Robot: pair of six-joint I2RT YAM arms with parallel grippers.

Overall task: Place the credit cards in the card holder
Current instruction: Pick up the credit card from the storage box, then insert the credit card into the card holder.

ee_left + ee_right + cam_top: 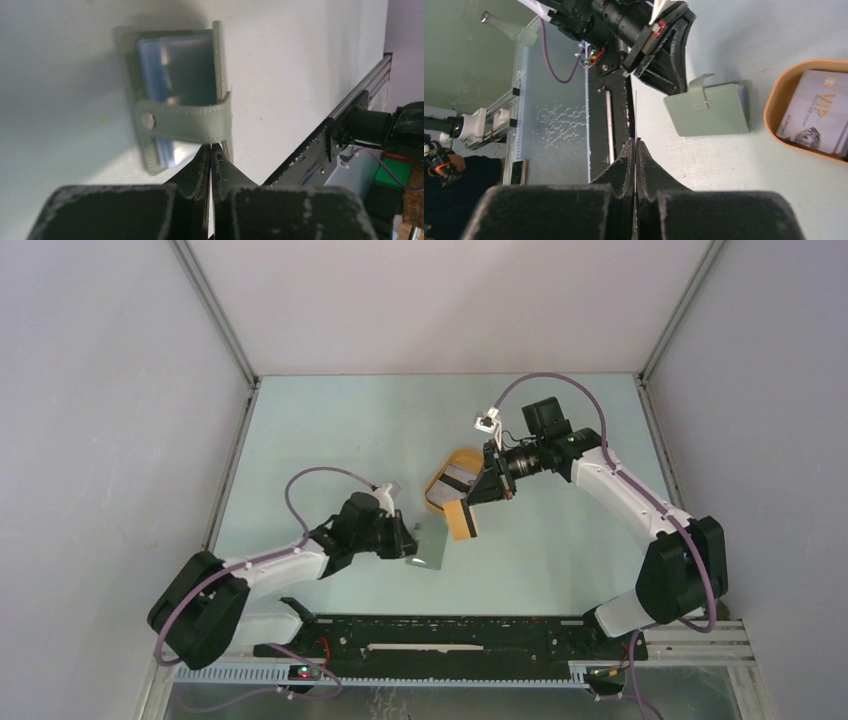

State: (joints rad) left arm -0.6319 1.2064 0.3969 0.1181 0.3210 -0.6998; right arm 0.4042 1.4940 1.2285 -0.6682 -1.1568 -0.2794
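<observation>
**Both tools clamped, one on the card holder, one on a card**

The card holder (430, 551) lay on the table (350, 440), near the middle and toward the near edge. The left tool (408, 543) was at the holder's left edge. In the left wrist view its fingers were pressed together, with the tips meeting at the rim of the holder's cover, so it appeared to pinch that edge. The holder was partly open there. One flap stood up on its thin side, bluish clear sleeves showed inside, and the snap strap ran across them.

The right tool (470, 502) was closed on a tan card (462, 521), which hung below the fingers. That card was above the table, just right of the card holder and apart from it. From the right wrist camera the card showed only as a thin line running out from between the shut fingers.

An orange tray (437, 485) sat just beyond the holder, partly hidden by the right tool. More cards (819, 117) rested in it, the top one whitish with printing.
</observation>
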